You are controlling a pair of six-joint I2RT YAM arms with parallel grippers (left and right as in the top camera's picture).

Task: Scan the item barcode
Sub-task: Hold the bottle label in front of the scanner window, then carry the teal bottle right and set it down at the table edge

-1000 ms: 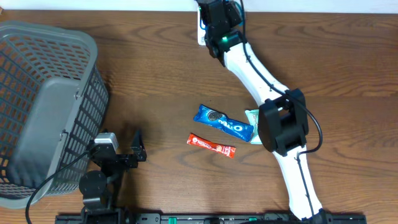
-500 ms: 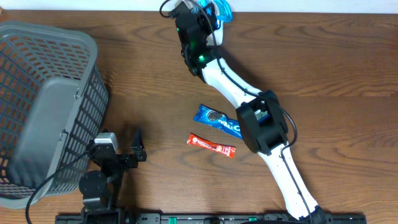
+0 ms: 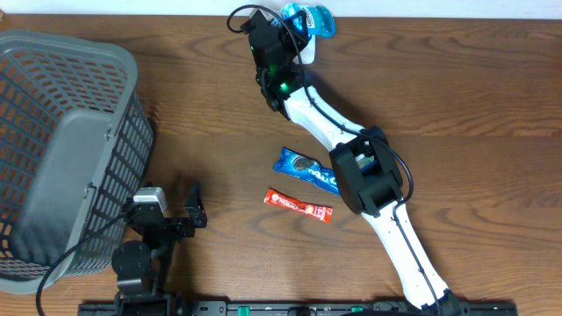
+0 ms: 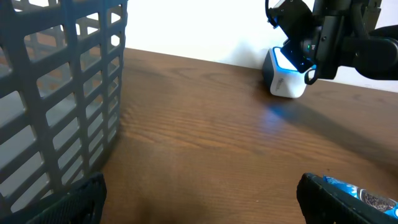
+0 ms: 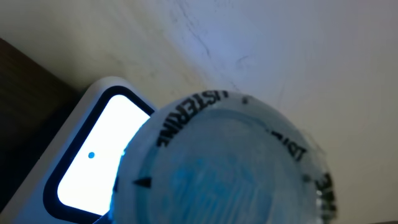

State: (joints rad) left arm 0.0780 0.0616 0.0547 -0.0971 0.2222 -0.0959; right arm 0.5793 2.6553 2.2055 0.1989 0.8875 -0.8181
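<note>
My right gripper (image 3: 294, 26) is shut on a blue mouthwash bottle (image 3: 310, 17) at the far edge of the table. It holds the bottle right next to the white scanner (image 3: 306, 51). In the right wrist view the bottle's round end (image 5: 230, 168), printed LISTERINE, fills the frame, with the scanner's lit window (image 5: 93, 155) just behind it; my fingers are hidden. The left wrist view shows the scanner (image 4: 285, 78) glowing blue under the right arm (image 4: 336, 31). My left gripper (image 4: 202, 205) rests open over bare wood at the front left.
A grey mesh basket (image 3: 61, 132) stands at the left, its wall (image 4: 62, 93) close to my left gripper. A blue Oreo packet (image 3: 303, 165) and a red snack bar (image 3: 299, 204) lie mid-table beside the right arm's elbow (image 3: 369, 171).
The right arm swung left and turned its wrist, bringing the blue bottle into view beside the scanner. The left arm stayed still.
</note>
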